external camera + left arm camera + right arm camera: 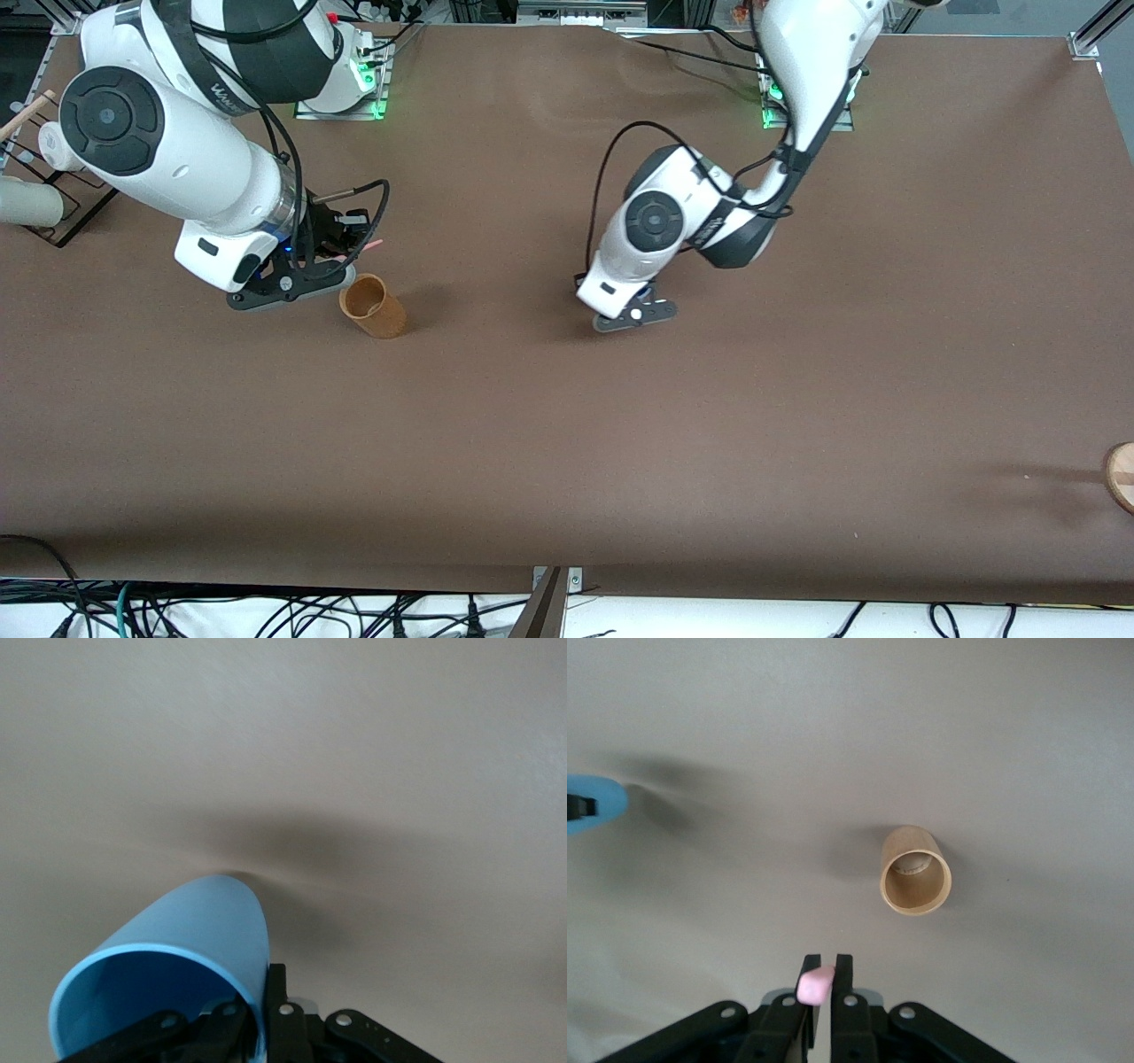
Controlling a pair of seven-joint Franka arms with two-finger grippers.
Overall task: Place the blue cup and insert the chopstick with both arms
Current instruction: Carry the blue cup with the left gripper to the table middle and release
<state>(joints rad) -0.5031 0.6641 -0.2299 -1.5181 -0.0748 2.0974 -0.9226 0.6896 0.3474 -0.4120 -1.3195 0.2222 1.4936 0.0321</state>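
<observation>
Both arms loaded, neither the placing nor the inserting done yet

The left gripper (266, 1028) is clamped on the rim of the blue cup (177, 957), one finger inside and one outside, and holds it up over bare table (797, 425) near the middle; the cup's base looks to be just off the surface, so my judgement is that the setting-down is under way but not finished. The right gripper (826, 1005) pinches the pink chopstick (816, 985) between its closed fingers and hangs above the table toward the right arm's end, beside an upright tan cup (374, 307) that is not the target. The chopstick is well apart from the blue cup, so what remains is to release the cup upright, carry the stick across and drop it in
</observation>
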